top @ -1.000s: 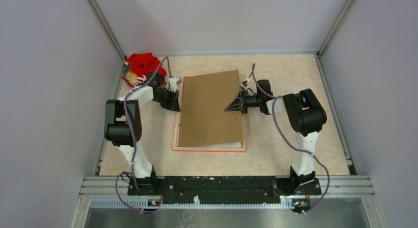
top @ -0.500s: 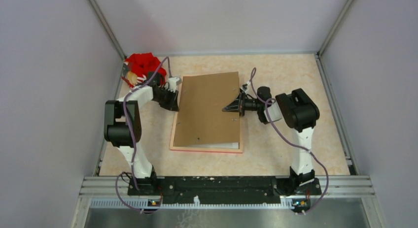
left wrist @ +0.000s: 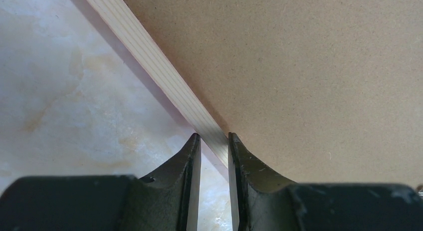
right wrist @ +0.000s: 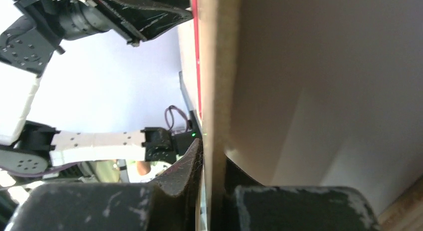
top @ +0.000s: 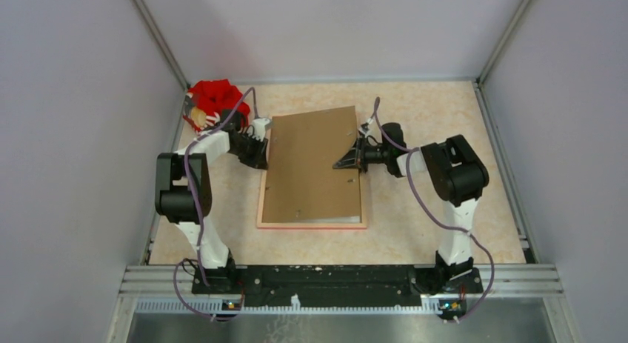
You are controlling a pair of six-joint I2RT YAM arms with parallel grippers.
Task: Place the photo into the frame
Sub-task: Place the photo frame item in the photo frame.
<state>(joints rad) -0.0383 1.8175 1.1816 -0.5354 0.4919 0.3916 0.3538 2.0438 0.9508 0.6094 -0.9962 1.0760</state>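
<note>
The left hand (left wrist: 213,138) clamps the frame (left wrist: 164,76) by its pale rail, the right hand (right wrist: 212,151) pinches the brown backing board (left wrist: 299,66) over the photo (top: 346,218) lying between them, so lower it squarely without sliding.

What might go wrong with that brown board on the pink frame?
1. The brown board lies crooked over the frame, so it may catch on a rail instead of dropping in.
2. The left arm's jaws pinch only the thin rail, so the frame might slip free.
3. The right arm's jaws hold just the board's edge, so it could slide out.
</note>
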